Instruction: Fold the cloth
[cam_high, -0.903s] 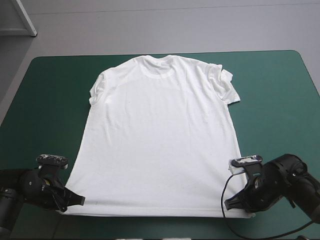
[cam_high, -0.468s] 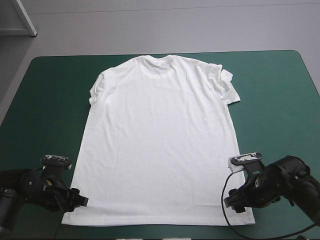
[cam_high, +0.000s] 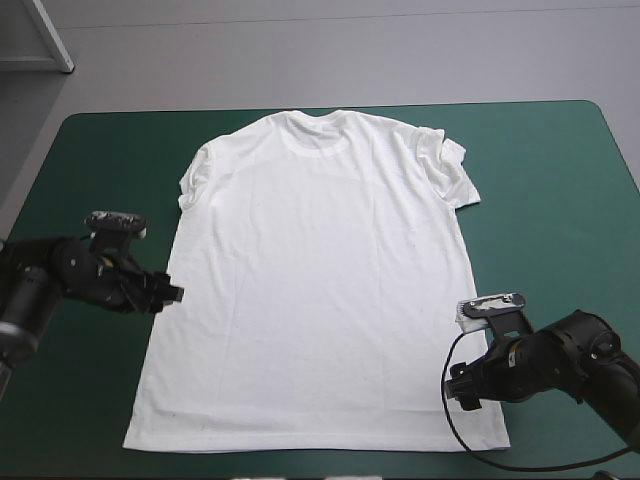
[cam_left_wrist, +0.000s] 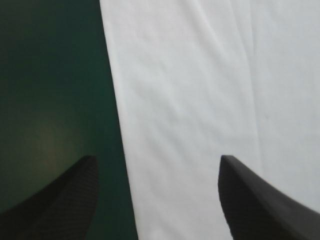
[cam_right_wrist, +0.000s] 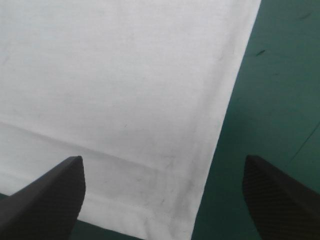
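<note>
While T-shirt (cam_high: 320, 280) lies flat, left tool (cam_high: 171, 294) spread over side edge, right tool (cam_high: 459, 387) spread over corner.

Left claw (cam_high: 172, 294) farther up T-shirt (cam_high: 320, 280) edge

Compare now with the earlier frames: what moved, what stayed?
The left gripper travelled from the T-shirt's near left hem corner farther up its left edge, open astride it. The right gripper, open, barely shifted at the right hem corner. The T-shirt stayed spread flat.
</note>
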